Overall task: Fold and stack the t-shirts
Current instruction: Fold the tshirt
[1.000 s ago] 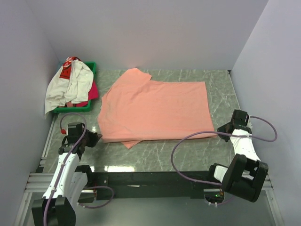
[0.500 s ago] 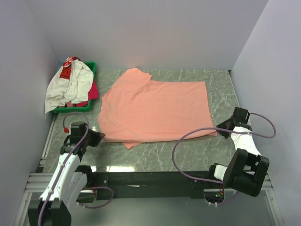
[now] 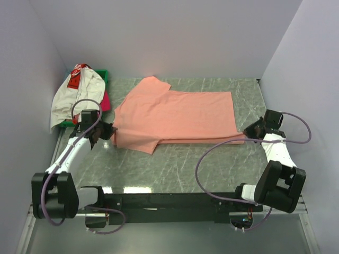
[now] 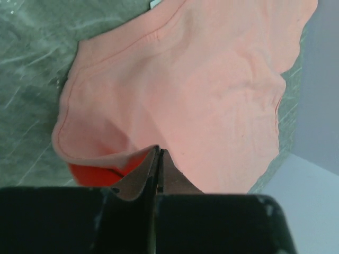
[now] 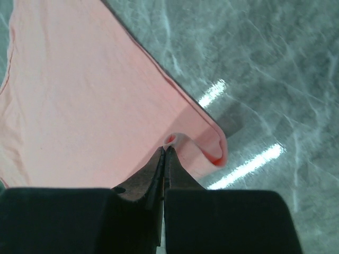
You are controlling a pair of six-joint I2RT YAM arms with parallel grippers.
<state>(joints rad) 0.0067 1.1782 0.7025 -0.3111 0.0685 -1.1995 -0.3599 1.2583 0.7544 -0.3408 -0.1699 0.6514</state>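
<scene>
Two near corners of the salmon-pink t-shirt (image 3: 177, 116), spread between the left and right edges of the bench (image 3: 175, 164), are pinched by the closed left end effector (image 3: 107, 132) and right end effector (image 3: 250, 130). If one side is lifted faster, a crooked fold could be made.

High fixed view looking down, both wrist views close on the shared salmon-pink t-shirt (image 3: 175, 119)

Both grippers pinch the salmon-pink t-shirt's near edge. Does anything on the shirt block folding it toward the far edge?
Nothing visible does. The salmon-pink cloth t-shirt is bare on top; the green plastic tray sits left of it.
</scene>
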